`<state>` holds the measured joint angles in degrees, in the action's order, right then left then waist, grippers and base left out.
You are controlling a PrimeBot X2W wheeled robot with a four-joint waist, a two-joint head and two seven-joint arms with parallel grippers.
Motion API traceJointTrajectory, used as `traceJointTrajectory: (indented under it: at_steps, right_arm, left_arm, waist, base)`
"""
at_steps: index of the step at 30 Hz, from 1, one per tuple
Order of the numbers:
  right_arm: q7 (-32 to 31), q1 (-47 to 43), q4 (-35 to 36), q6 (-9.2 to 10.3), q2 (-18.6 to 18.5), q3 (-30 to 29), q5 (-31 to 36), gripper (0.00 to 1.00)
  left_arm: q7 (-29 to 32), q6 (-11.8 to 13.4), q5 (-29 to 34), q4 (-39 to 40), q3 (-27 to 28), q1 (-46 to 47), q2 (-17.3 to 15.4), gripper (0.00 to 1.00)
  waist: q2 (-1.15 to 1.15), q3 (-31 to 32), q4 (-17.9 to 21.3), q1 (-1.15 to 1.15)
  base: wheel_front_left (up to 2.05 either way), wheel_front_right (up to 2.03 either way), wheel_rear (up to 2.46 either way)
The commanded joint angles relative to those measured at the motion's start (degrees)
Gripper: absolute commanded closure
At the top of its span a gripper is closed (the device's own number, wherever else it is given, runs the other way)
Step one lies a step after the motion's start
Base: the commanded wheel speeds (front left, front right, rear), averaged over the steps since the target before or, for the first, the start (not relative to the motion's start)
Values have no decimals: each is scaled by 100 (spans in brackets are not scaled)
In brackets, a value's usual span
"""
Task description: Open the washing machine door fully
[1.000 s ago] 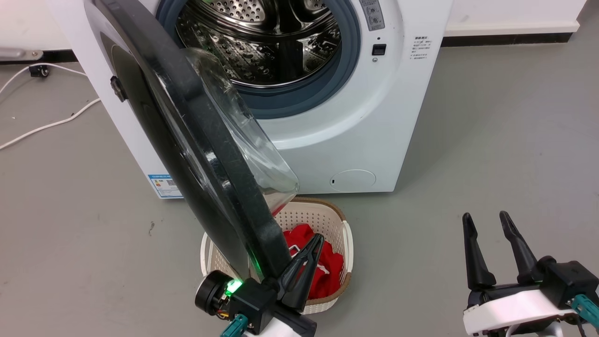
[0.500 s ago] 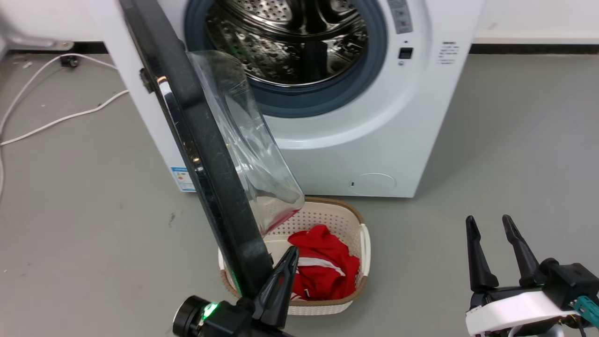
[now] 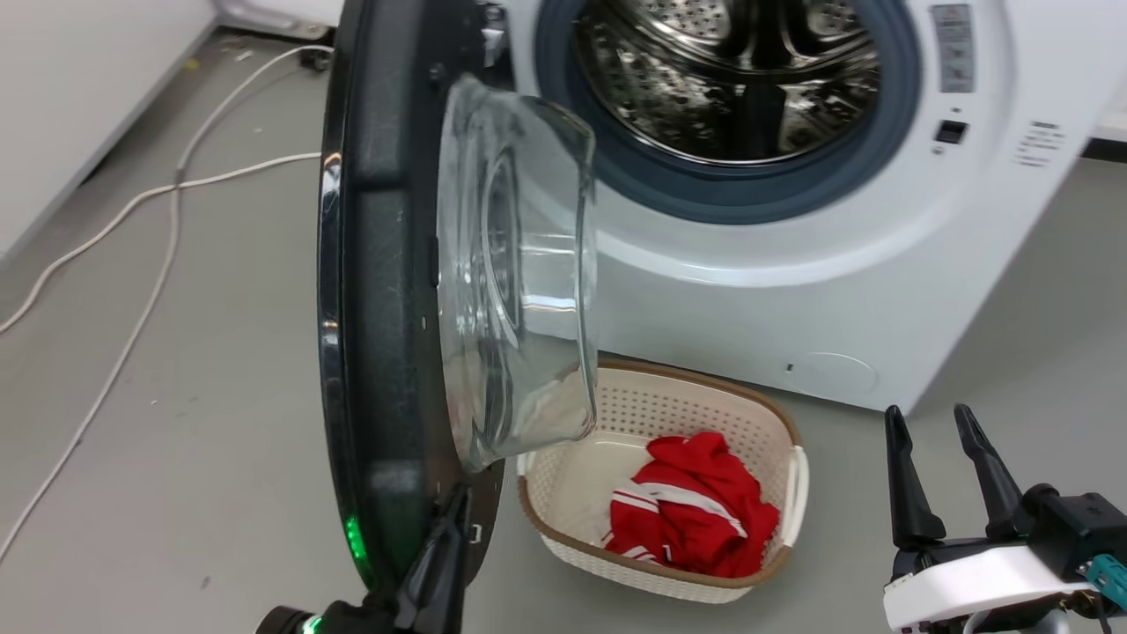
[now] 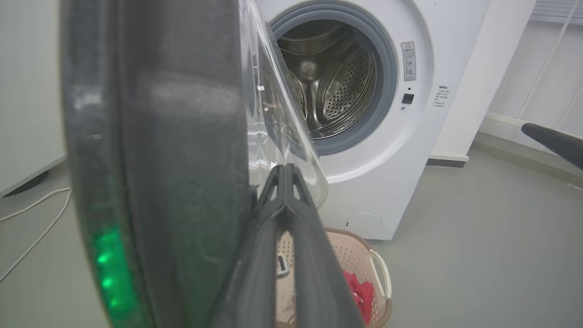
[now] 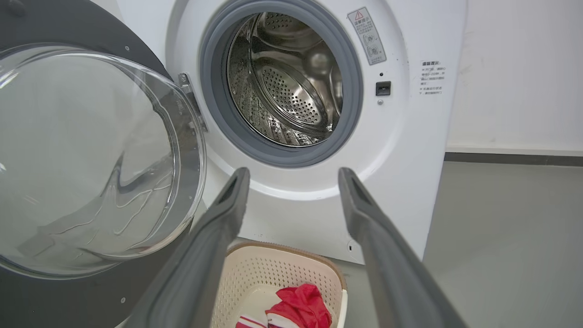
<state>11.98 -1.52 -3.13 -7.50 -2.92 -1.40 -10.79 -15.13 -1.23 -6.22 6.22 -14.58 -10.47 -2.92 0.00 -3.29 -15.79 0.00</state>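
Black washing machine door (image 3: 379, 264), left gripper (image 4: 283, 169) pressed together against it, right gripper (image 3: 926, 414) spread

The washing machine door (image 3: 379, 264) has swung wider, left pincer (image 4: 284, 172) following.

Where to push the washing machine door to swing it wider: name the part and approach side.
Push the washing machine door by its black rim at the free edge nearest the robot, farthest from the hinge. Come at that edge, shut fingers together on the inner face: the rim is thick there, and the glass bowl bulges and looks too wide to pinch.
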Motion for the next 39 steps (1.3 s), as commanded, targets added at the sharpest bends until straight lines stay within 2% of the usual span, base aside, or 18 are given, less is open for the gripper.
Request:
traceJointTrajectory:
  at_steps: [1, 7, 14, 20, 21, 22, 26, 27, 33, 39]
  right_arm:
    - [-12, -29, 7, 2, 7, 0, 35, 0]
    - [-40, -38, 7, 2, 7, 23, 32, 0]
    - [-61, 32, 56, 2, 7, 87, 33, 0]
    - [-101, 140, 104, 2, 7, 70, 54, 0]
    - [-101, 140, 104, 2, 7, 70, 54, 0]
    - [-96, 165, 116, 2, 7, 58, 51, 0]
    - [-106, 201, 133, 2, 7, 47, 79, 0]
    - [-110, 252, 158, 2, 7, 37, 90, 0]
    - [-56, 392, 249, 2, 7, -35, 133, 0]
    - [-25, 476, 264, 2, 8, -46, 161, 0]
  left_arm:
    - [-2, 64, 24, 12, 126, -100, -35, 100]
    - [-3, 159, 62, 28, 584, -201, -116, 100]
    - [-3, 218, -60, -124, 1408, 98, -260, 100]
    - [-7, 167, -220, -461, 2248, 605, -458, 100]
    - [-7, 167, -220, -461, 2248, 605, -458, 100]
    - [-7, 133, -283, -632, 2514, 782, -518, 100]
    - [-7, 69, -363, -903, 2893, 1023, -629, 100]
    - [-3, 32, -418, -1128, 3179, 1179, -746, 100]
    - [-2, -157, -574, -1873, 3924, 1755, -1087, 100]
    - [-7, -213, -440, -2202, 4292, 2101, -1221, 100]
  waist:
    - [0, 3, -243, 0]
    - [0, 23, -436, 0]
    - [0, -55, -331, 0]
    - [0, -268, -121, 0]
    - [0, -268, -121, 0]
    - [0, -331, -53, 0]
    - [0, -452, 52, 0]
    - [0, -542, 122, 0]
    - [0, -805, 260, 0]
    - [0, -901, 303, 0]
  base:
    - [0, 0, 0]
    - [0, 0, 0]
    - [0, 0, 0]
    - [0, 0, 0]
    - [0, 0, 0]
    - [0, 0, 0]
    - [0, 0, 0]
    - [0, 0, 0]
    - [0, 0, 0]
    - [0, 0, 0]
